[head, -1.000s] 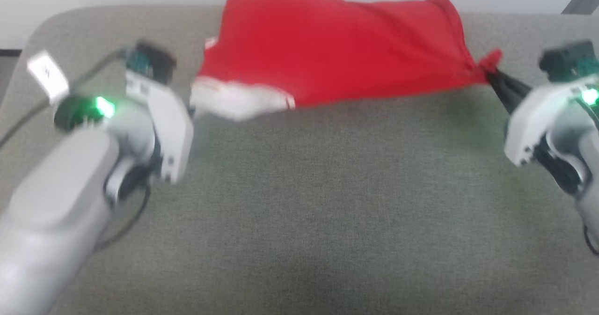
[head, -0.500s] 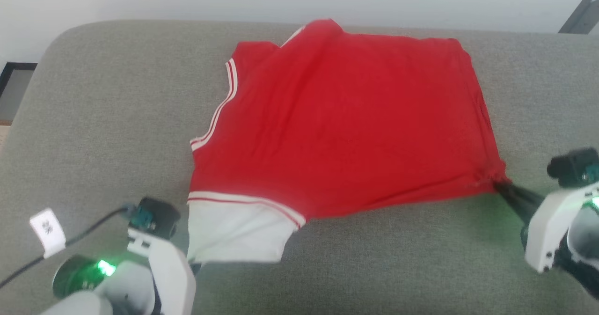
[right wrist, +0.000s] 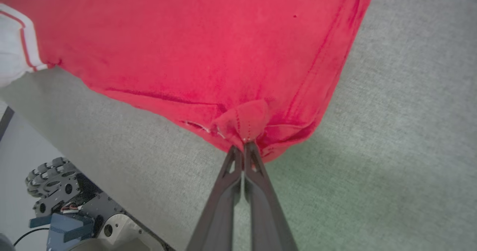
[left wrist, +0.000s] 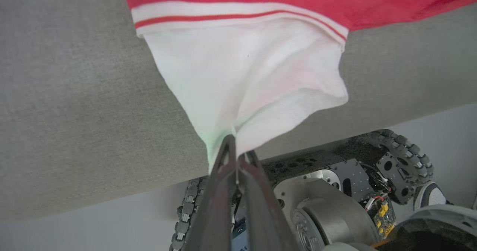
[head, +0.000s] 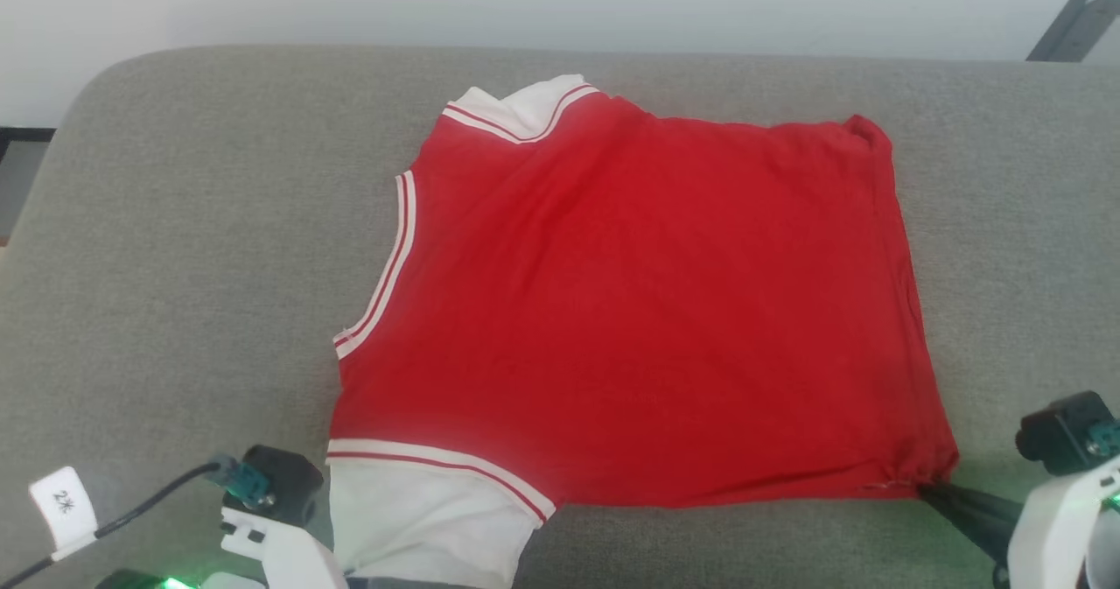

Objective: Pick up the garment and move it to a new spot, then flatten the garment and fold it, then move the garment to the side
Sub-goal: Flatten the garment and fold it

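Left pincer (left wrist: 235, 146) pinches the garment's (head: 647, 300) sleeve; right pincer (right wrist: 244, 143) its hem.

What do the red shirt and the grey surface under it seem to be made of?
The shirt looks like soft, matte knit jersey: it puckers into fine creases where the fingers pinch it. The grey surface seems padded, covered in woven cloth: speckled weave, rounded corner.

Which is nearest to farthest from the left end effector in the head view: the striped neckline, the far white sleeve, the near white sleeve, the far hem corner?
1. near white sleeve, pinched in the left end effector
2. striped neckline, left edge
3. far white sleeve, back
4. far hem corner, back right
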### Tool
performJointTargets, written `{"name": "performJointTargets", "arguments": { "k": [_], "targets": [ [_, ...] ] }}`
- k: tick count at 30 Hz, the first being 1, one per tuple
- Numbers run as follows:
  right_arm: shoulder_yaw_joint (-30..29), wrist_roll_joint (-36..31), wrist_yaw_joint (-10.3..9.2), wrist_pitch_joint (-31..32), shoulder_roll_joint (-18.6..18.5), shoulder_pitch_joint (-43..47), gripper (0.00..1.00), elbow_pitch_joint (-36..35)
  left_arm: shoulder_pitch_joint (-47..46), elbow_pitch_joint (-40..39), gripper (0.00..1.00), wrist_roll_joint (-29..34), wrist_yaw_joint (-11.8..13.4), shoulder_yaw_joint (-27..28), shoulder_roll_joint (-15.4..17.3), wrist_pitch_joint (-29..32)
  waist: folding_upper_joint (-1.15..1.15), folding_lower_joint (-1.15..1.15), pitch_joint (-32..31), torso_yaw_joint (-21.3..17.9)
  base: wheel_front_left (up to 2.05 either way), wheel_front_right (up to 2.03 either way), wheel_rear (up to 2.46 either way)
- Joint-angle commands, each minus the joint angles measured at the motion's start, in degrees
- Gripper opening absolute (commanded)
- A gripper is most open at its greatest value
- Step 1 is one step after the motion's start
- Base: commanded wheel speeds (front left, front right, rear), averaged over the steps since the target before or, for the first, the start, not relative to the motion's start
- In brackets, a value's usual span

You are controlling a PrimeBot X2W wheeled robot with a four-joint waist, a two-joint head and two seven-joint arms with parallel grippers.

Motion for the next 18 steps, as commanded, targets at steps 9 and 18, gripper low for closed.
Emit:
{"name": "performJointTargets", "arguments": {
  "k": [9, 18],
  "targets": [
    [-7.8, -0.4, -0.09, 3.8, 1.9, 3.8, 0.00, -5.5, -4.4, -3.5, 0.00, 3.0, -0.1, 2.8, 3.9, 0.5, 0.00, 0.00, 0.2, -2.1, 0.00, 0.00, 0.00],
    [-10.5, -6.0, -0.09, 5.1, 7.8, -5.8, 0.00, -2.9, -18.9, 4.3, 0.00, 6.5, -9.5, 3.5, 1.9, 3.0, 0.00, 0.00, 1.5, -3.1, 0.00, 0.00, 0.00]
  ]
}}
